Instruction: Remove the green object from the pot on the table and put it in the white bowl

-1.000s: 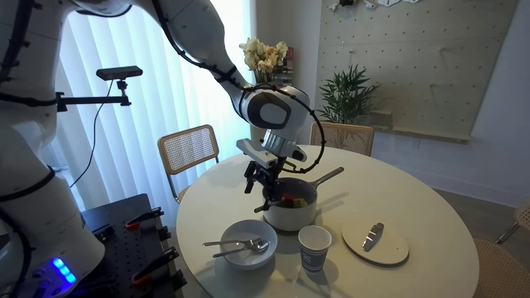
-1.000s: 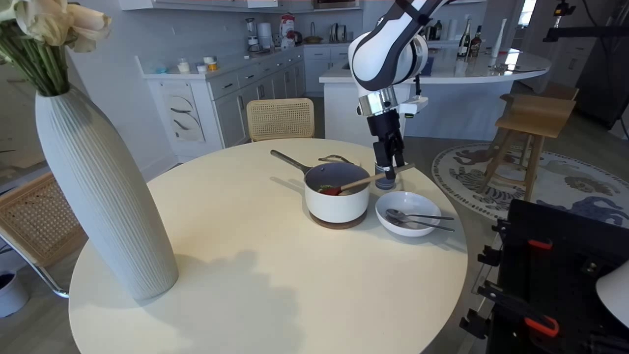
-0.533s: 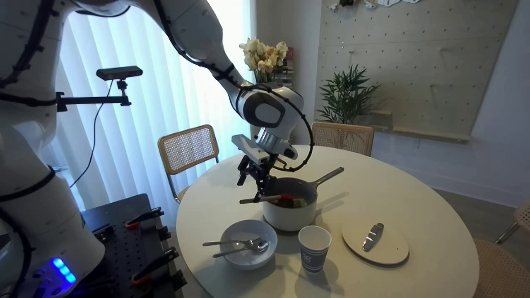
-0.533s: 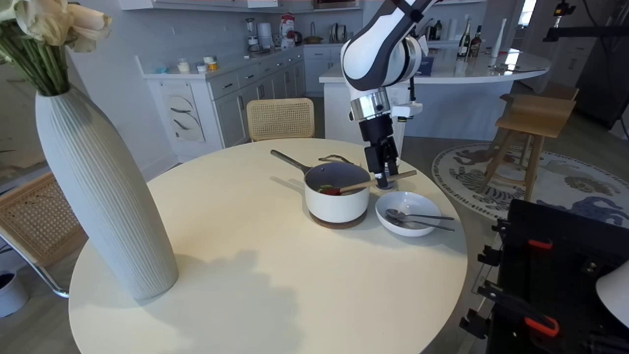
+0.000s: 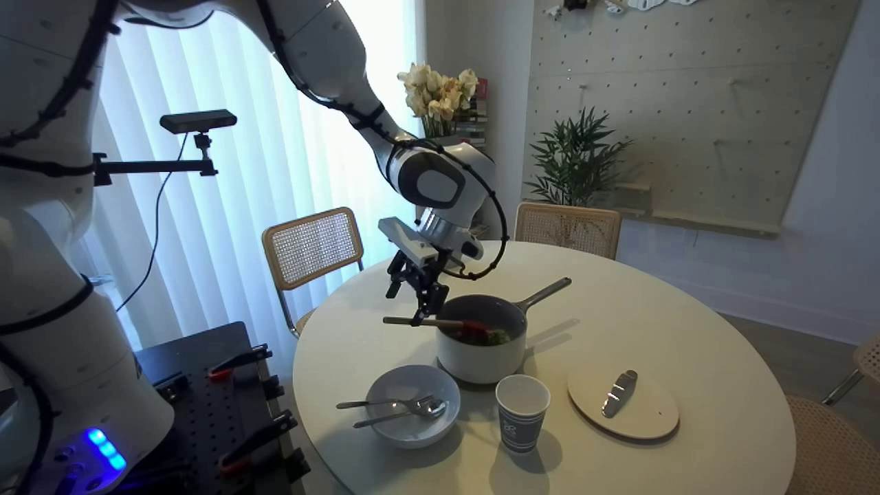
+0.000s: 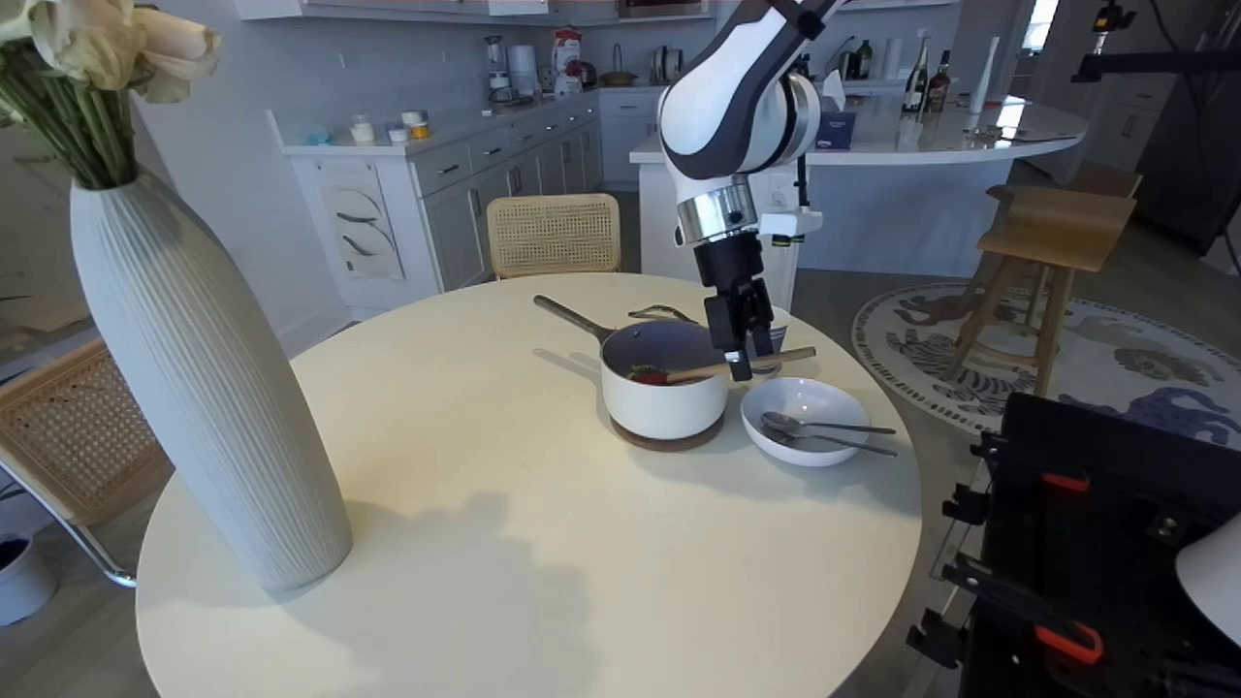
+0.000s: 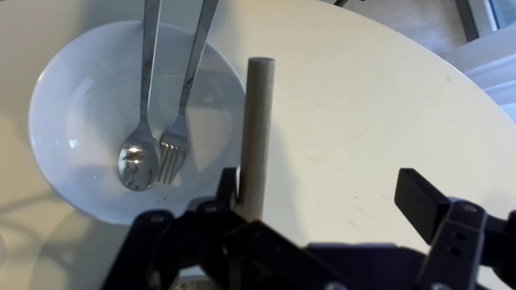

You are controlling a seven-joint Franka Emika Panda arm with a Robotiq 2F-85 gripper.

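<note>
Wrist view: the gripper [image 7: 322, 193] has its fingers wide apart. In an exterior view, the green object [image 5: 498, 337] lies in the pot [image 5: 481, 363], inward from the edge of the surface [image 5: 653, 316]; probably it is light and soft, so pinch gently across its exposed top.

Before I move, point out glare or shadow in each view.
In the wrist view, glints on the metal spoon and inside the white bowl; in an exterior view, a brightly backlit curtain; in an exterior view, a broad shadow on the table beside the vase.
</note>
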